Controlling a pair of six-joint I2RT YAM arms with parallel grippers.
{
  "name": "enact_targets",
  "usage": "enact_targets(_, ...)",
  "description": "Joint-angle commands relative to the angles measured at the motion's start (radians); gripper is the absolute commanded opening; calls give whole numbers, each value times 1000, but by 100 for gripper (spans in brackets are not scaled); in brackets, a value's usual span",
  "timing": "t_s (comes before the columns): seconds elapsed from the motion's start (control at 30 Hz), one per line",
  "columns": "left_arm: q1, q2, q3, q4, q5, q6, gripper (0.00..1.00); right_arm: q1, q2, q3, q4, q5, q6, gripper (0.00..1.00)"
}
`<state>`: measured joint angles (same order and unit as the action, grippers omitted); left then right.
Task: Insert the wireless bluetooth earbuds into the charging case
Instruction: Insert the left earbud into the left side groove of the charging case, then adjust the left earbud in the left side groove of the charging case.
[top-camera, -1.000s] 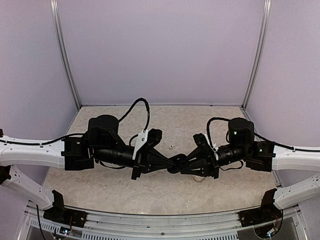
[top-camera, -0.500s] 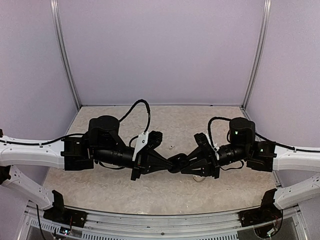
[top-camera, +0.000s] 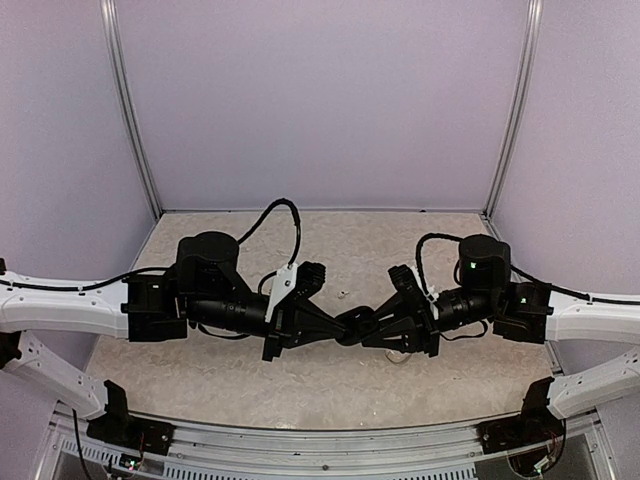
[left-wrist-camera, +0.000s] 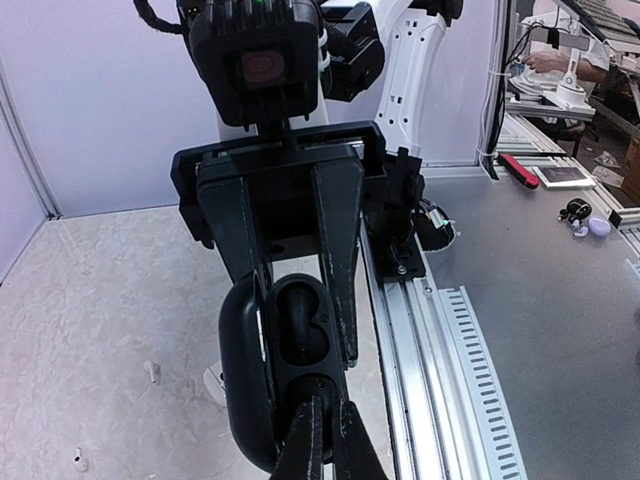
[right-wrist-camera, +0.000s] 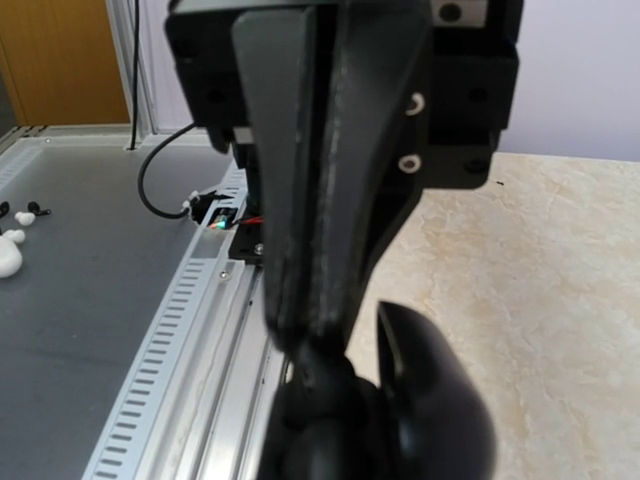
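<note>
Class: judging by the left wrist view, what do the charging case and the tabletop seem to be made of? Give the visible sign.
The charging case: probably moulded black plastic, smooth and glossy; soft highlights run along its rounded shell. The tabletop: beige, marbled, matte; stone or printed laminate, I cannot tell.

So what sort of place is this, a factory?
Likely a robotics lab test cell: pale walls on metal posts box in one small table, a left arm and right arm are mounted at its near edge, and a grey workbench lies beyond.
</note>
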<state>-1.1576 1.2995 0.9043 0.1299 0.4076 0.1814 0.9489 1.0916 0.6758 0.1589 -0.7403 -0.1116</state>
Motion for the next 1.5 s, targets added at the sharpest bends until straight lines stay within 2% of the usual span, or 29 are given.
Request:
enact_targets(0.0,-2,2,1,-35,-56,9,0,11,-27,16,54,-39,8,0)
enact_targets(0.37,-9,0,-42,32,-67,5,0,11,-18,17,86,-63,24,0)
enact_targets(0.47,-9,0,-44,26,-75,3,5,11,-16,21,81,-62,21,0)
enact_targets(0.7,-10,-67,-63,31,-129,20,26,10,-17,7,71,-30,21,0)
enact_targets(0.8,-18,-119,-93,69,-152,31,29,10,-14,-6,78,-18,25,0)
enact_targets(0.93,-34,-156,-112,88,-190,42,29,10,-12,-14,81,3,32,0)
enact_targets(1.1,-59,-159,-106,84,-244,53,25,10,-12,-13,74,38,37,0)
enact_targets(1.47,-101,-81,-68,106,-270,43,14,10,14,-4,83,45,51,0)
